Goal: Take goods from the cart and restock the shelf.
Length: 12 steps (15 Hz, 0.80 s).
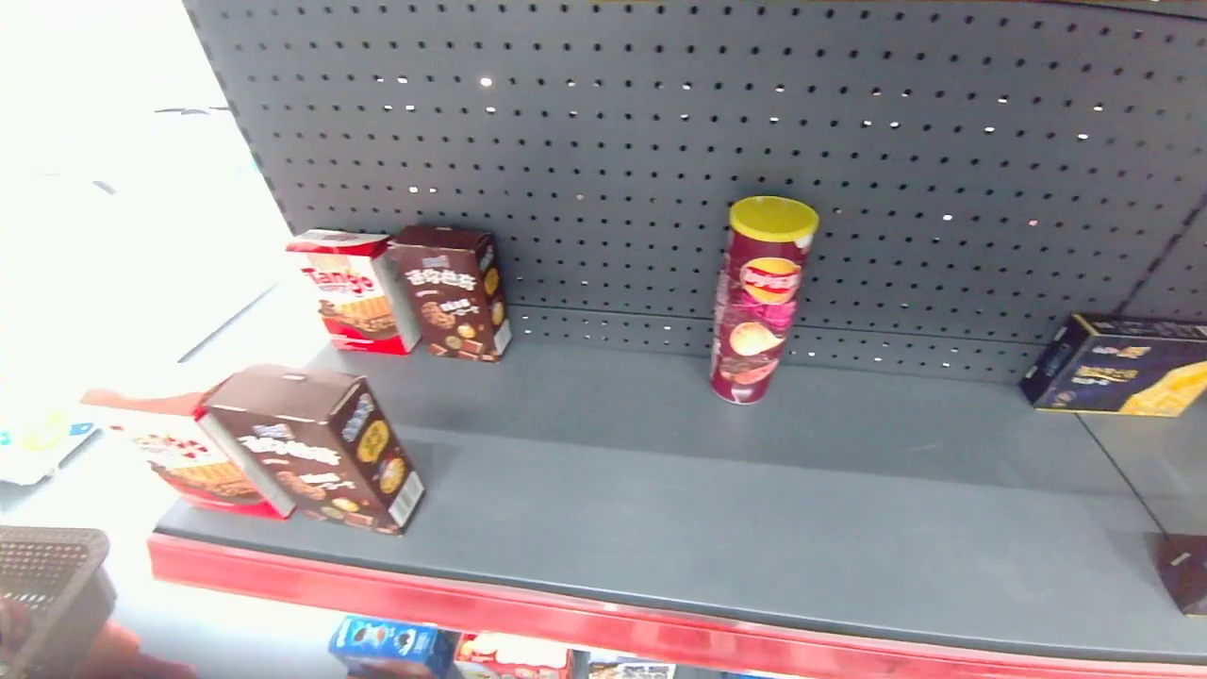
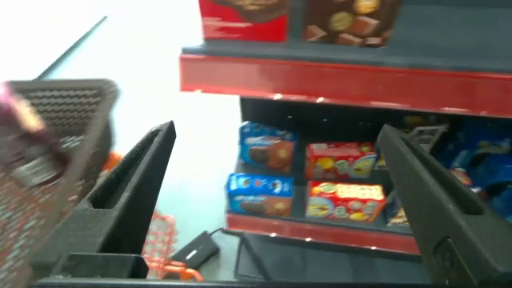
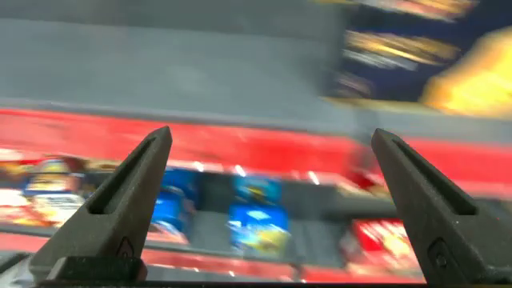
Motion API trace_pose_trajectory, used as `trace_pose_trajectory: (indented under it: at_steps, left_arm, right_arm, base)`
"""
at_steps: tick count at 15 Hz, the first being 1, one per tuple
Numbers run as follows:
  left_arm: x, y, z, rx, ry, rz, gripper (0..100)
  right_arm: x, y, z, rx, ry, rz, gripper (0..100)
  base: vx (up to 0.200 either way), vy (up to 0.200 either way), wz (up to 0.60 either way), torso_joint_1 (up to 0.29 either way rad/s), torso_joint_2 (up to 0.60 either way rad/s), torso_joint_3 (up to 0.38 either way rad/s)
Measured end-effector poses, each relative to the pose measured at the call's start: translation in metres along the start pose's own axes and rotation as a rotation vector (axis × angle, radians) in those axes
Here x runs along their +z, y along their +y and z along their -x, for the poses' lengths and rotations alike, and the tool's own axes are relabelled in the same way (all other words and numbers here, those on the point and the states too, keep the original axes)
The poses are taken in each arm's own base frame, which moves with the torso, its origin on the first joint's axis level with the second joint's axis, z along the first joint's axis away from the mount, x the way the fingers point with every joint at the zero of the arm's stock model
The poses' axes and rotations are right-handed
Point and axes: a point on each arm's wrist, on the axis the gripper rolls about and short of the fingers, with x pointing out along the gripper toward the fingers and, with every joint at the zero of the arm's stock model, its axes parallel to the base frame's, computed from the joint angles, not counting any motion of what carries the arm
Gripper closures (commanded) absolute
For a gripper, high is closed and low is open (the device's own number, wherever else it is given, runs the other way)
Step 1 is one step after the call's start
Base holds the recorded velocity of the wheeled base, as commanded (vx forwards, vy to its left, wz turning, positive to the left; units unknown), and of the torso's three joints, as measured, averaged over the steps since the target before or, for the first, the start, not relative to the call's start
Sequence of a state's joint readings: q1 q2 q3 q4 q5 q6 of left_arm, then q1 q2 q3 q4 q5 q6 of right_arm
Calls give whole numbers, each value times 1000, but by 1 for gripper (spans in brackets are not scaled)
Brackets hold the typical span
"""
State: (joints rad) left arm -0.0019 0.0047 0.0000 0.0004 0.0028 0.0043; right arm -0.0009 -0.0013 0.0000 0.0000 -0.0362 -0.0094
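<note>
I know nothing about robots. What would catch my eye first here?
A tall maroon can with a yellow lid stands upright, alone, midway along the shelf against the pegboard. At its left end are a front brown box and a rear brown box. The left tool and right tool are both open and empty.

A pale, glossy floor (image 1: pixel 141 283) spreads across the left. On it at the near left stands a white chest freezer (image 1: pixel 38 443). Lower down, a small black flat object (image 2: pixel 196 250) lies beside an orange-red mesh piece (image 2: pixel 160 236).
</note>
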Motion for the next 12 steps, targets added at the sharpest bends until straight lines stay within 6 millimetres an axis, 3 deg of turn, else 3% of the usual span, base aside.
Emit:
trace_pose_trajectory:
  at_steps: [5, 12]
  left_arm:
    - [0, 0, 0, 0, 0, 0, 0]
    - [0, 0, 0, -4, 0, -5, 0]
  right_arm:
    - [0, 0, 0, 0, 0, 0, 0]
    - [0, 0, 0, -1, -2, -6, 0]
  base:
    - [0, 0, 600, 0, 0, 2]
    - [0, 0, 0, 0, 0, 0]
